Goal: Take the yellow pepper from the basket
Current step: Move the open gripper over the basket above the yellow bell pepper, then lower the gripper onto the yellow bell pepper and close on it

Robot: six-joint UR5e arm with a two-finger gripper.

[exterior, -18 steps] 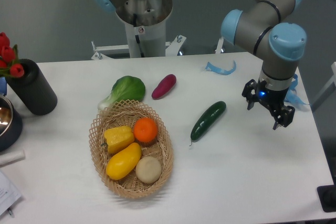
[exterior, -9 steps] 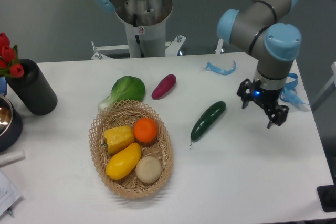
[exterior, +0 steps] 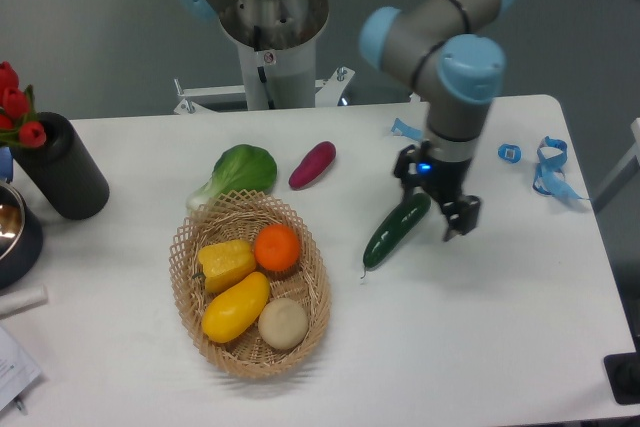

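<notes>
Gripper (exterior: 437,203) is carried at the end of an arm that descends from the top of the view, bends through blue-capped joints and ends in a wrist pointed straight down at the table (exterior: 500,347). Its two dark fingers (exterior: 466,217) are seen spread apart with nothing between them, one near the upper end of the cucumber (exterior: 396,230), the other to the right of it; whether either finger touches the cucumber cannot be told. A small blue light is lit on the wrist just above the fingers. The cucumber extends down and left from below the gripper. Well to the left of the gripper and slightly lower, the basket (exterior: 250,287) is set on the table, and the pepper (exterior: 224,263) is held in its upper left part, touching the orange (exterior: 277,247) on its right and the squash (exterior: 235,307) below it. A pale round fruit (exterior: 284,323) is lodged in the basket's lower right part. Further up and left of the gripper, a purple sweet potato (exterior: 312,164) and a green cabbage (exterior: 242,170) are laid on the table. To the right, blue tape pieces (exterior: 550,162) are scattered. At the far left, a black vase (exterior: 62,167) with red tulips (exterior: 15,107) is placed.
</notes>
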